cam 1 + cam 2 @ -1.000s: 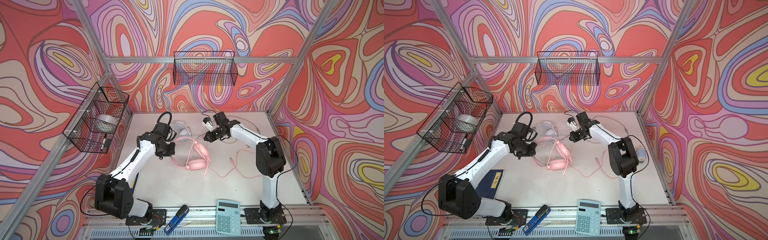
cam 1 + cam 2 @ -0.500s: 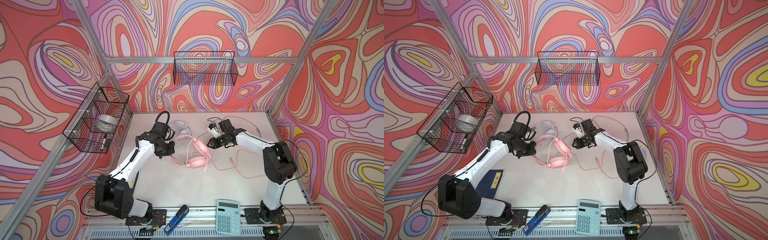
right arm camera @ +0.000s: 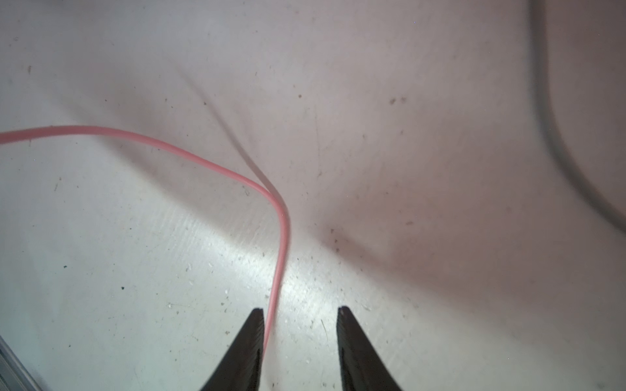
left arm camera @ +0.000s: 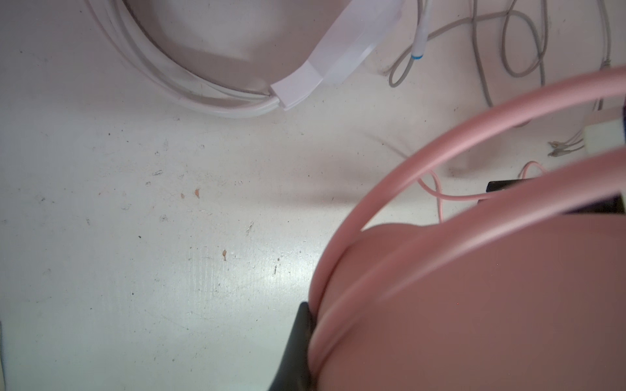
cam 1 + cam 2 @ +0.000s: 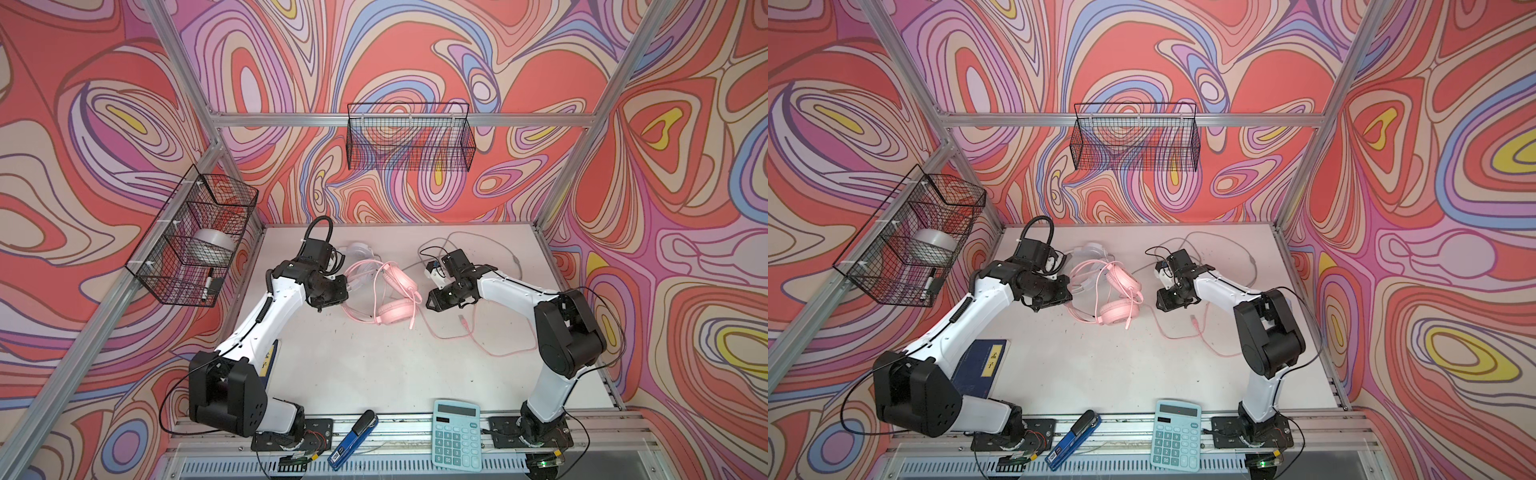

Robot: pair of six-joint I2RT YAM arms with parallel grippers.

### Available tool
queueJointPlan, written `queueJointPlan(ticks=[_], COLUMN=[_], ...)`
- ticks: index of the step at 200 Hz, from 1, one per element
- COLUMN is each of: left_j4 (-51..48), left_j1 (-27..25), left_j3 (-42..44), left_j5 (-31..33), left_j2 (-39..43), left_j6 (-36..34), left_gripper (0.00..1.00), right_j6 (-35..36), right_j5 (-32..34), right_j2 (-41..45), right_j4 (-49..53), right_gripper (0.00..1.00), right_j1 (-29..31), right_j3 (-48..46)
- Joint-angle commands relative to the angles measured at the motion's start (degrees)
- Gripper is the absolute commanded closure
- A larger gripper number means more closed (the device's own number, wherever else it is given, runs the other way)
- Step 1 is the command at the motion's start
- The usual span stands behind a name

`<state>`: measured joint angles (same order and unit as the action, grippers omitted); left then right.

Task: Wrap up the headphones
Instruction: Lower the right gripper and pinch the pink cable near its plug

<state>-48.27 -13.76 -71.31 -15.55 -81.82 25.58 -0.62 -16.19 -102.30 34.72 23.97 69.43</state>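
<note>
white table [image 5: 374, 365] bare across the lower middle of both top views; calculator [image 5: 456, 436] and stapler [image 5: 353, 432] on the bottom rail. pink headphones [image 5: 392, 311] at centre, white headphones [image 5: 359, 251] just above. left gripper [image 5: 343, 291], arm bent in from lower left, clamped on the pink pair's band. right gripper [image 3: 299, 315] parted, low over the table; pink cord [image 3: 283, 237] along one finger, shown most clearly in the right wrist view.

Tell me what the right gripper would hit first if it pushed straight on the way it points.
Probably the pink cord, which runs between the right gripper's open jaws; beyond it lies the table. Depth is unclear.
</note>
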Motion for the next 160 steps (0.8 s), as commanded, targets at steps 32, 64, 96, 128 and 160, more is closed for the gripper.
queueJointPlan(ticks=[32,64,96,128,160], left_j4=[3.1,4.6,4.1,3.5,3.6], left_j1=[0.4,0.4,0.4,0.5,0.5], left_j3=[-2.4,-1.1,-1.1,-1.3,-1.4], left_j5=[-4.5,-5.5,-5.2,-4.2,-4.3], left_j2=[-1.3,-1.9,-1.7,-1.0,-0.8], left_j6=[2.7,3.4,3.4,3.2,3.3], left_gripper=[1.00,1.00,1.00,1.00,1.00], right_j6=[-1.0,-1.7,-2.0,-2.3,-4.7], right_j5=[6.3,9.1,9.8,10.6,11.7], right_j2=[7.3,6.7,4.4,2.3,1.1], right_j4=[7.7,8.3,8.3,8.5,9.1], right_gripper=[0.60,0.60,0.60,0.60,0.61], right_j1=[2.4,5.3,7.6,9.9,10.1], right_j3=[-5.3,-7.3,-6.4,-6.0,-5.5])
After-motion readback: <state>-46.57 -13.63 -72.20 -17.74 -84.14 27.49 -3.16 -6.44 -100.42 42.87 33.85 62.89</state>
